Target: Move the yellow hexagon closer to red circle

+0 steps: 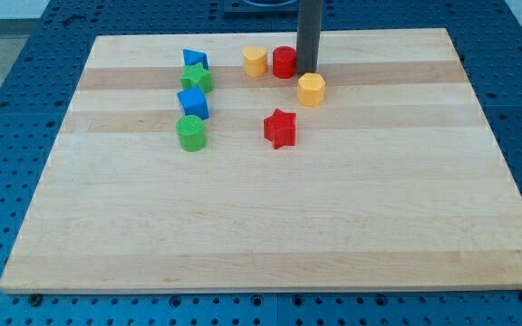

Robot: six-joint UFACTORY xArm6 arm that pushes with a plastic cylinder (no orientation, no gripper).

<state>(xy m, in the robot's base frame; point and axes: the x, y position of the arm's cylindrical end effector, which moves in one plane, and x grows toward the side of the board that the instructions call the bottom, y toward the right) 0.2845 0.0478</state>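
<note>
Yellow hexagon [311,89] up toward the view's top of the bench [261,217], a little right of centre, just below and right of the red circle [285,62], close by but with a gap between. Now from the view's left: blue triangular block [195,59] at the head of a tight column, green star-like block [197,79] touching right under it, blue cube [193,102] next down, green cylinder [190,132] at the foot, set slightly left of the cube. Further right, yellow heart-shaped block [255,62] in the top row, just beside the red circle, a narrow strip of wood showing between them. Lower down, red star [280,128], alone, well below that pair and down-left of the yellow hexagon. Then my tip [309,70], end of the dark upright rod, planted right against the red circle's right edge and just behind the yellow hexagon; touching either one or not, cannot tell from this angle. No jaws on this rod, so no open or closed state to call. Blue perforated surface [25,91] all around the bench.
</note>
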